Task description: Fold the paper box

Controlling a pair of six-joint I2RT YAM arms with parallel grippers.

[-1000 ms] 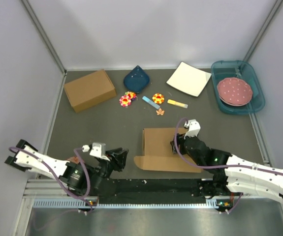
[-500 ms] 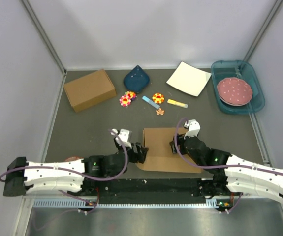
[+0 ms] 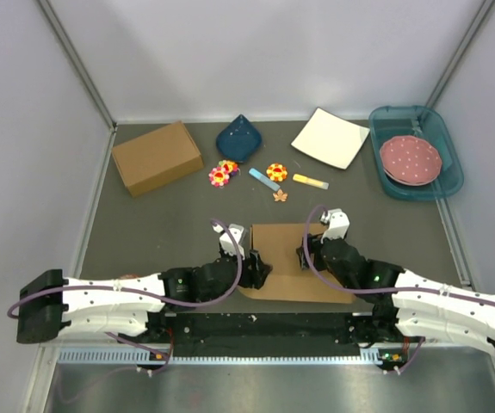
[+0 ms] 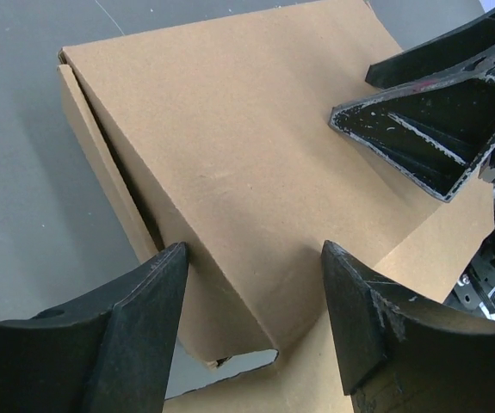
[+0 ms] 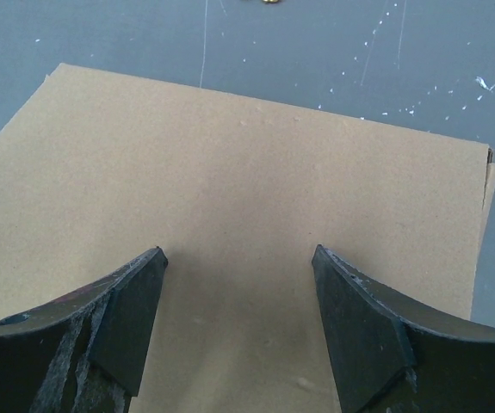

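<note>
Left arm's swung in from the lower-left corner, so the left gripper (image 3: 256, 268) now sits with jaws spread at the left edge of the paper box (image 3: 283, 248), which lies bottom-centre with its long side running left-right. The right gripper (image 3: 307, 252), also spread wide, hovers over the box's right half; can't really tell if either touches. The teal tray (image 3: 378, 125) upper right is holding a pink plate (image 3: 411, 159).

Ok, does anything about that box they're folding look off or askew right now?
Yes, slightly. On the paper box, the left side wall stands apart from the top, with a dark gap between them. A flap at the near edge lies flat, untucked. Nothing looks torn or spilled.
</note>
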